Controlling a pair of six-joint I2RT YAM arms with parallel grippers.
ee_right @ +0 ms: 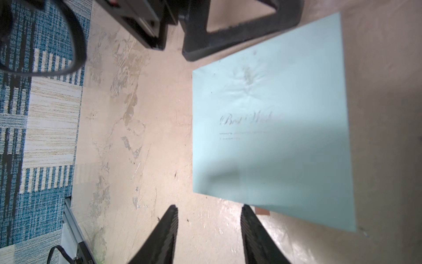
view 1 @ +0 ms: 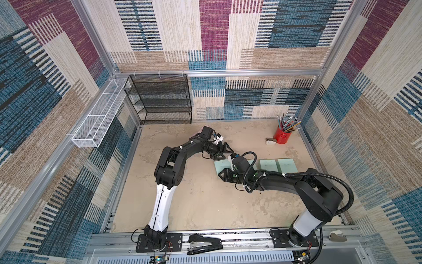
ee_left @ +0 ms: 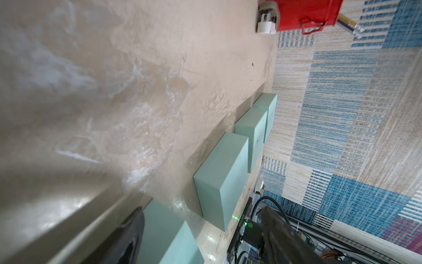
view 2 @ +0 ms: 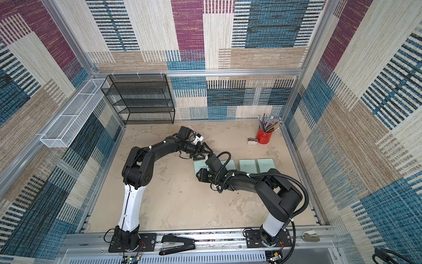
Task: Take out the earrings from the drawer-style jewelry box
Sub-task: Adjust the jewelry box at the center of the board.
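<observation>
At mid-surface, mint-green jewelry box point(ee_right: 269, 141), "Best Wishes" lettering point(ee_right: 250, 120) legible only in right wrist view, right tool point(ee_right: 209, 212) parted, empty, at near edge, left tool point(view 1: 228, 155) wide apart at far edge, earrings too small to tell.

Mint-green box point(ee_right: 274, 137) is seen as matt card w/ faint silvery print. Floor point(ee_right: 127, 114) is finished smooth, glossy in patches. Walls point(view 1: 159, 34) are covered in rough woven cloth. Rack point(view 1: 159, 100) is made of blk metal mesh; can point(view 1: 282, 136), of glossy red metal.
</observation>
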